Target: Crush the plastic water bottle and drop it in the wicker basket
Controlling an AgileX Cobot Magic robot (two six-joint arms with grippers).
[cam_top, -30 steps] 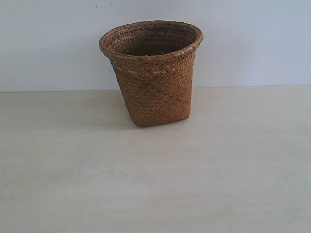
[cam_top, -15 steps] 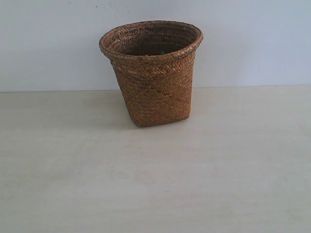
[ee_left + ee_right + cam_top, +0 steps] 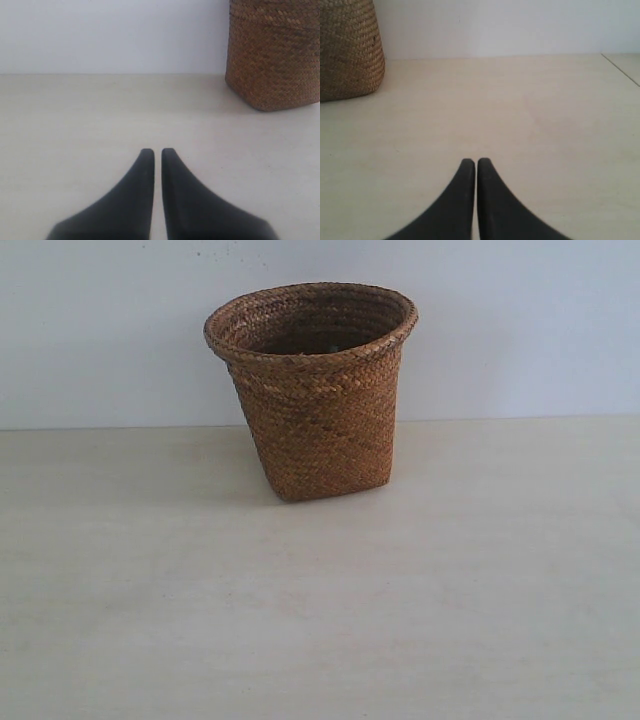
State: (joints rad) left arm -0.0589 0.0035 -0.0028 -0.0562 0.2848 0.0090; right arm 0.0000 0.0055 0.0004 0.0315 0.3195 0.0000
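The brown wicker basket stands upright at the back middle of the pale table, its flared rim open upward. Its woven side also shows in the left wrist view and in the right wrist view. The plastic water bottle shows in no view; a faint greenish speck lies deep inside the basket, too small to tell. My left gripper is shut with nothing between its black fingers, high over bare table. My right gripper is also shut and empty. Neither gripper appears in the exterior view.
The light wooden table stretches from the basket to the front edge of the exterior view. A plain white wall stands behind it. A seam or table edge runs at one side of the right wrist view.
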